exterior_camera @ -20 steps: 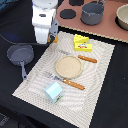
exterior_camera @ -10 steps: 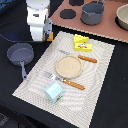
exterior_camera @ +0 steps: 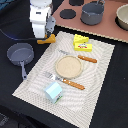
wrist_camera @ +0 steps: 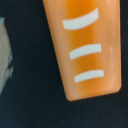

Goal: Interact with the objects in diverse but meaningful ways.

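In the exterior view the white pincer (exterior_camera: 44, 35) hangs over the golden-brown bread loaf (exterior_camera: 48, 40), hiding part of it; its near side and right end show by the placemat (exterior_camera: 100, 80) edge. Whether the pincer is open or closed cannot be told. The cheese wedge (exterior_camera: 80, 38) touches the yellow box (exterior_camera: 83, 46); the milk carton (exterior_camera: 53, 91) stands near the fork (exterior_camera: 62, 80).

In the wrist view the loaf (wrist_camera: 85, 45) takes up the upper middle and right of the frame, its far end cut off, on the dark worktop (wrist_camera: 30, 100); a finger shows at the left edge.
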{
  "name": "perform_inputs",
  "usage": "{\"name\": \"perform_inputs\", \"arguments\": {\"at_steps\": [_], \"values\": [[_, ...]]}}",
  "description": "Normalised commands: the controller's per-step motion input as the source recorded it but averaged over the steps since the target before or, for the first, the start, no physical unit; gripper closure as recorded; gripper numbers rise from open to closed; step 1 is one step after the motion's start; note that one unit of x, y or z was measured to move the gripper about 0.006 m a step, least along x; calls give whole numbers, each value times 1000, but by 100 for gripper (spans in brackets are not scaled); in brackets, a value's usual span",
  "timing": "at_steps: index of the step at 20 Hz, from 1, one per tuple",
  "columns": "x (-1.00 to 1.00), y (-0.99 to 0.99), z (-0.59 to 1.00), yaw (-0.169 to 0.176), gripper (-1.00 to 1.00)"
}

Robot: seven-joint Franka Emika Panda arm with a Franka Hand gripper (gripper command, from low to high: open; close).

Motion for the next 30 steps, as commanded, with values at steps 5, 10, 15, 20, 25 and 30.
{"name": "perform_inputs", "arguments": {"at_steps": [5, 10, 15, 20, 25, 30], "values": [[423, 319, 659, -57, -100], [737, 182, 514, -76, -100], [813, 63, 144, -104, -100], [924, 154, 273, -73, -100], [922, 243, 273, -55, -100], [901, 324, 396, -58, -100]]}}
